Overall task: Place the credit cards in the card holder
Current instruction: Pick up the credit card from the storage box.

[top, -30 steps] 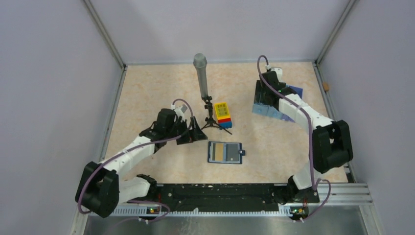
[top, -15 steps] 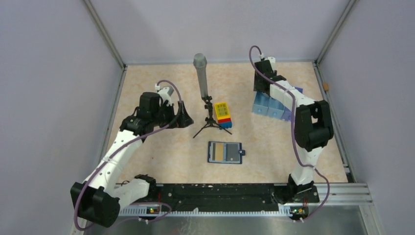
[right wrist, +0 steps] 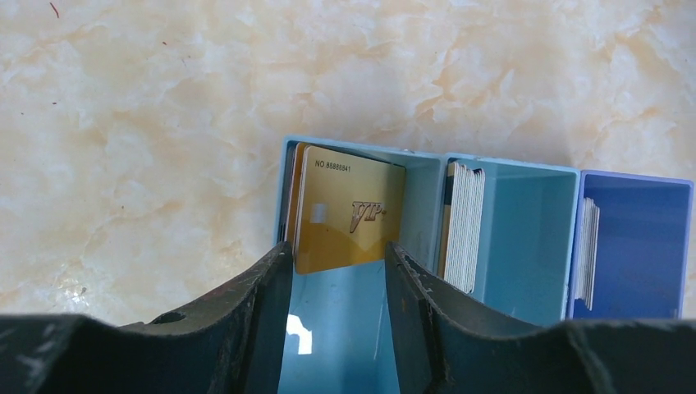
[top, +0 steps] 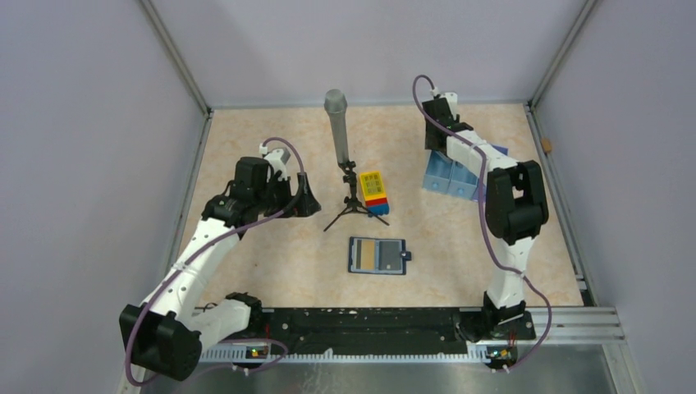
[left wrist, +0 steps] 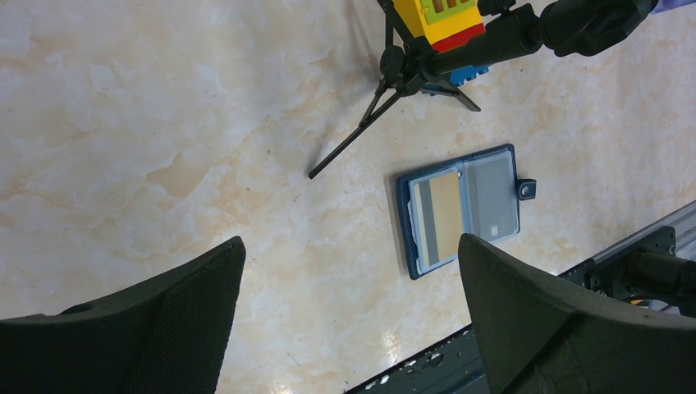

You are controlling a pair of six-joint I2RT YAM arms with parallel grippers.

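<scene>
Right claw [right wrist: 338, 250] is down at the pale blue tray [right wrist: 509, 164], toward the far right corner of the table [top: 246, 148]. Its two fingers sit part open over a gold card [right wrist: 349, 213] marked VIP — jaws not pinched in on it. The card stands on edge in the tray's left compartment, with another gold edge showing just behind it. The middle compartment holds a stack of pale cards [right wrist: 464, 226] against its left wall. The darker blue right compartment has a thin stack [right wrist: 589, 250] at its left wall too.

Over on the left side of the table, the left claw [left wrist: 351, 246] hangs above the surface with its jaws spread wide and nothing between them. Beyond it lies the card holder [left wrist: 464, 209], opened flat near the middle of the table's near edge, with its snap tab [left wrist: 525, 190] sticking out. A tan card [left wrist: 443, 217] and a grey card [left wrist: 492, 197] sit in its slots. Farther back, a microphone on a tripod [top: 338, 131] stands near the table's centre — a yellow-topped brick block [top: 373, 190] just beside its legs.
</scene>
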